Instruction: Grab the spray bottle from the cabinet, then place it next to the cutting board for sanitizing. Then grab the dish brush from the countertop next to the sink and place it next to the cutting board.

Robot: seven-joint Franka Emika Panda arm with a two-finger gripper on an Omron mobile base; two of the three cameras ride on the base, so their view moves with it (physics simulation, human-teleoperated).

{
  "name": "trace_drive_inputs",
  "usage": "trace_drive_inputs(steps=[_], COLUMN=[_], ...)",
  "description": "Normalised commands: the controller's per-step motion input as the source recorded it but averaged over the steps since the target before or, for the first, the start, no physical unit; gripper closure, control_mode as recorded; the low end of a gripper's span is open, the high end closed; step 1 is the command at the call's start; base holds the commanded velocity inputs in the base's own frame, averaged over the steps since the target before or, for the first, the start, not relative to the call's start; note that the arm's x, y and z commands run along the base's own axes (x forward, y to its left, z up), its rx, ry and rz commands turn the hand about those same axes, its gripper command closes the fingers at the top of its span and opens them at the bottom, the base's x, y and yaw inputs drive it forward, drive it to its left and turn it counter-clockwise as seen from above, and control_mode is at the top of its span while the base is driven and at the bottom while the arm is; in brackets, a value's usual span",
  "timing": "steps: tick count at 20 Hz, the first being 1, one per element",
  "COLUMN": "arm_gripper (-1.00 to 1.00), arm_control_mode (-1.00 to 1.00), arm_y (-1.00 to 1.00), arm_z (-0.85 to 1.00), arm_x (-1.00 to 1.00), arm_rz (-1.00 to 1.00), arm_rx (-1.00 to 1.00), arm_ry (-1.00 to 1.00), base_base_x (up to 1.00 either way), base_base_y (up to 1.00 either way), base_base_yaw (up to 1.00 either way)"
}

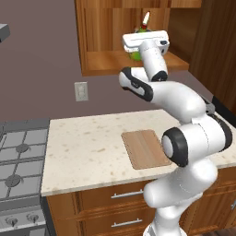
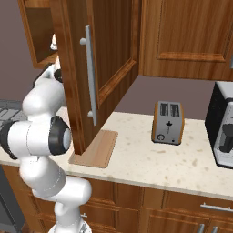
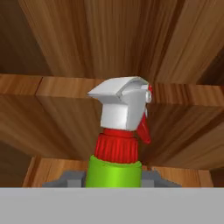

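Observation:
The spray bottle (image 3: 116,131), green with a red collar and a white-and-red nozzle, stands upright inside the open wooden cabinet (image 1: 106,62). My gripper (image 3: 114,178) is shut on its green body, one grey finger on each side. In the left base view the hand (image 1: 145,42) reaches onto the cabinet shelf; the nozzle (image 1: 146,19) pokes up behind it and a bit of green (image 1: 136,56) shows below. The cutting board (image 1: 145,148) lies flat on the speckled countertop (image 1: 83,147) under the arm, its end also visible (image 2: 93,152). The dish brush is out of view.
The open cabinet door (image 2: 98,68) with its metal handle hangs over the board. A stove (image 1: 18,161) lies left of the counter. A toaster (image 2: 168,122) and a dark coffee machine (image 2: 223,132) stand on the counter to the right. A wall outlet (image 1: 81,91) sits below the cabinet.

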Motion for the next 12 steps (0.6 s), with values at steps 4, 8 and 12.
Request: trace_drive_inputs(steps=[4,8,12], arm_gripper=[1.0,1.0,1.0], arm_control_mode=[-1.0,-1.0,-1.0], arm_y=[0.0,0.0,0.0], arm_z=[0.0,0.03,-0.07], arm_x=[-1.0,-1.0,-0.99], arm_rz=[0.0,0.0,0.0], arm_rx=[0.0,0.02,0.06], arm_ry=[-0.39,-0.28,-0.04], base_base_x=[0.0,0.0,0.0], base_base_y=[0.0,0.0,0.0], base_base_yaw=[0.0,0.0,0.0])
